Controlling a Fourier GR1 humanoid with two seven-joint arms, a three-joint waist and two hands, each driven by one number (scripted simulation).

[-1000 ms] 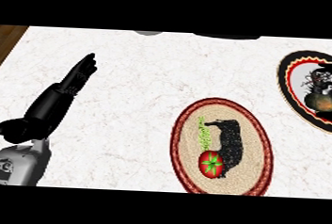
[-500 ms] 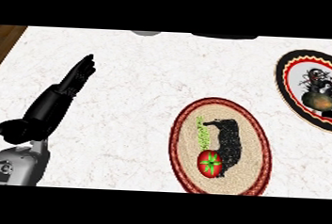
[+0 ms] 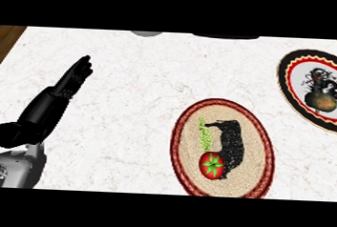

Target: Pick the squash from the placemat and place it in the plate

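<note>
One hand is seen: left hand (image 3: pixel 58 95), held open, straight-fingered, well apart from squash (image 3: pixel 321 99), set far right on plate (image 3: pixel 289 68).

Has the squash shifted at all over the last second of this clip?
No. The squash lies on the same spot of the plate at the counter's right edge, just as in both earlier pictures, far from the placemat.
</note>
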